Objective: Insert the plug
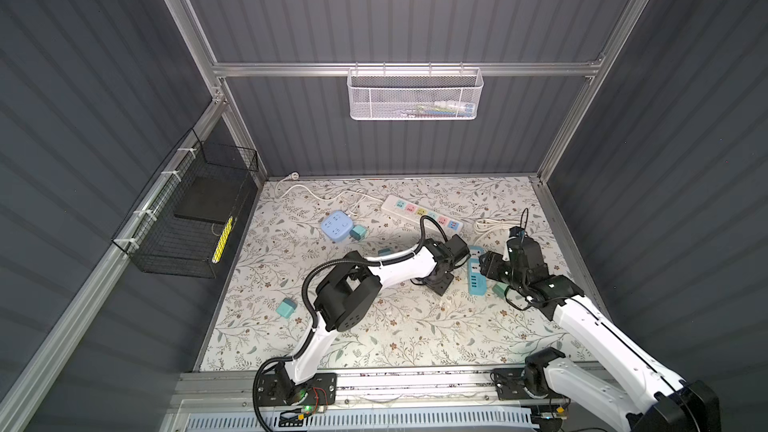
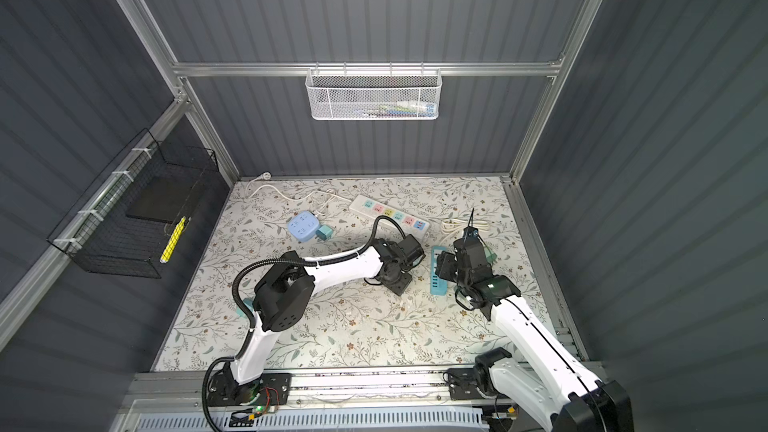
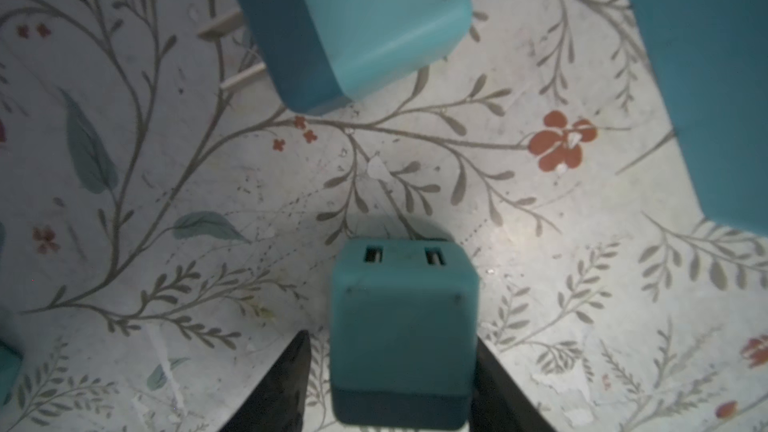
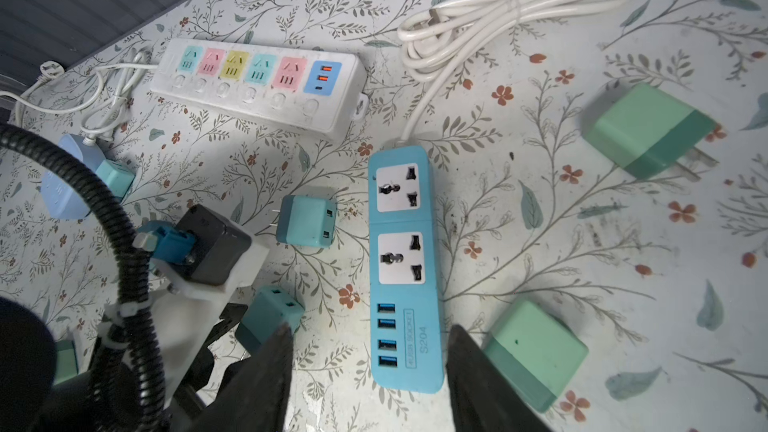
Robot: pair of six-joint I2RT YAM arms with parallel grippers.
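A teal cube plug (image 3: 403, 317) with two slots on its far face rests on the floral mat between the fingers of my left gripper (image 3: 392, 336). One finger touches its side and a narrow gap shows at the other, so the gripper is open around it. The same plug (image 4: 270, 313) appears in the right wrist view. The blue power strip (image 1: 477, 272) (image 4: 403, 268) lies just to the right, with two sockets and several USB ports. My right gripper (image 4: 370, 326) is open and is held well above the strip. In both top views the left arm hides the plug.
A second teal plug (image 4: 307, 220) lies beside the strip, and two green plugs (image 4: 648, 130) (image 4: 536, 351) lie on its other side. Farther back are a white multi-colour power strip (image 1: 422, 211), a coiled white cord (image 1: 492, 224) and a round blue socket (image 1: 336, 226).
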